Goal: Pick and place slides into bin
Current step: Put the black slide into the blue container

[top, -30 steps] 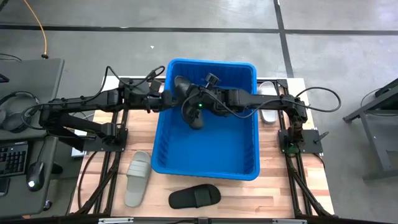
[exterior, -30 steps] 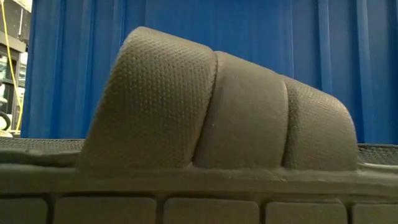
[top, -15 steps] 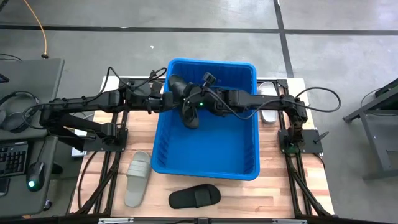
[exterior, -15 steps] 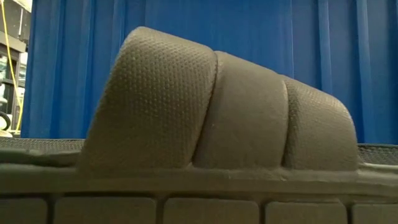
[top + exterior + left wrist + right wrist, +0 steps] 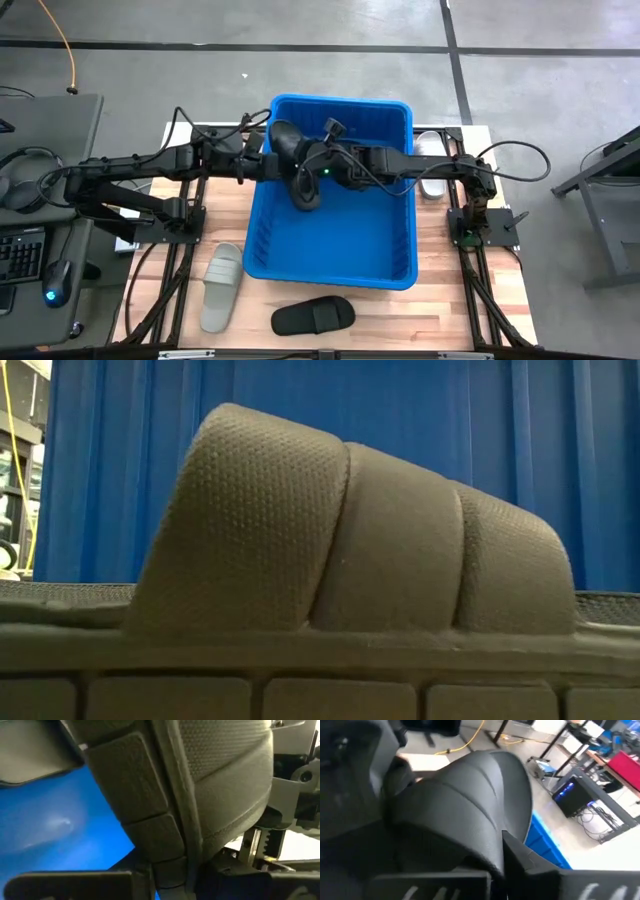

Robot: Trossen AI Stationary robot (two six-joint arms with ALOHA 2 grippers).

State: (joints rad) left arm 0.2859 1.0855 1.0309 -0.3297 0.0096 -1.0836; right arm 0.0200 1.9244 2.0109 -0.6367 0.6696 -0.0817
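While above bin (image 5: 340,265), black slide (image 5: 297,165).

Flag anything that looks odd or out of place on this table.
One black slide hangs over the bin, clamped by both the left gripper and right gripper at once. A white slide sits wedged behind the right arm.
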